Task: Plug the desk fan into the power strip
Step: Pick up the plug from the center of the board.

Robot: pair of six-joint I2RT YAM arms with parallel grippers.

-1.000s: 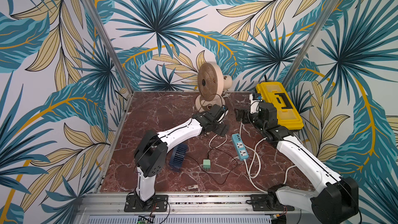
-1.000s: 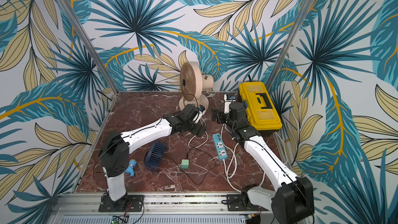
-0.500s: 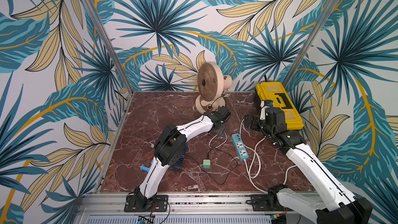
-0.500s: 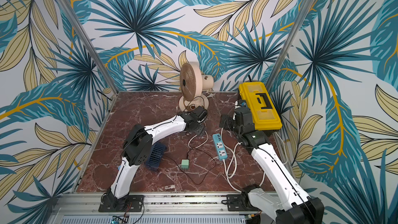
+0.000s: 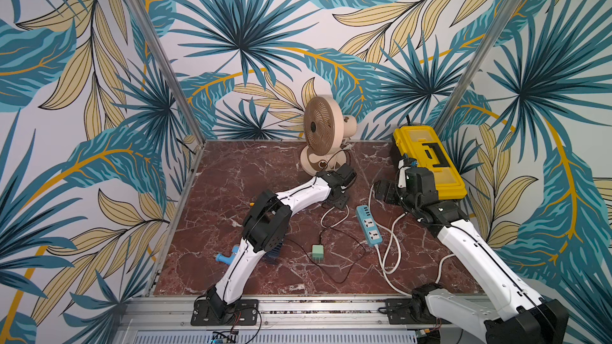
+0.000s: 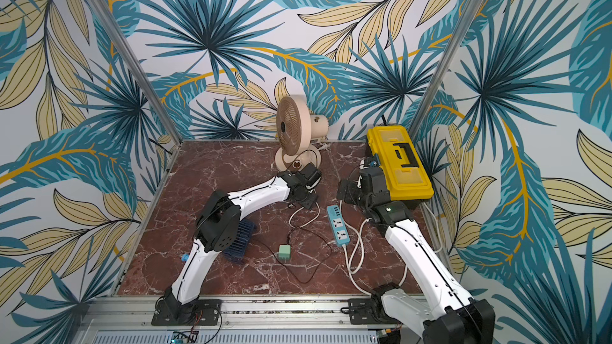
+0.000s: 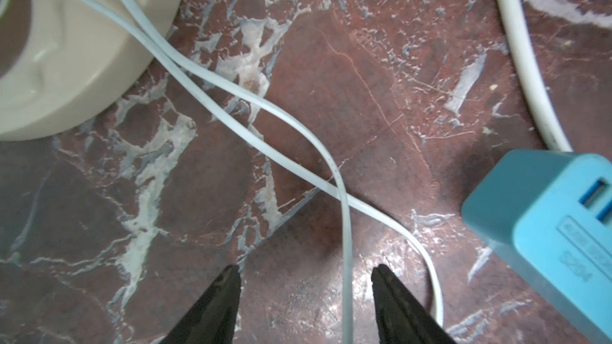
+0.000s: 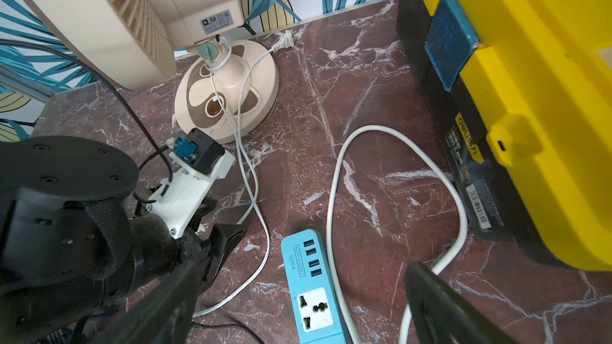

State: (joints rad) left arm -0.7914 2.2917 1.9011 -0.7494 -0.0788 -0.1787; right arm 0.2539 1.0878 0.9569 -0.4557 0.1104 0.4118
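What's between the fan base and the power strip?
The fan's thin white cord looped on the marble, left claw over it; seen in right wrist view.

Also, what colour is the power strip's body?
Light blue; the power strip shows best in the right wrist view.

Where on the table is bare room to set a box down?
Bare: the back-left part of the red marble table, between the left wall and the beige desk fan. Crowded: the middle, where a thin white cord and a black wire loop between the small green adapter cube, the light-blue power strip and the left hand.
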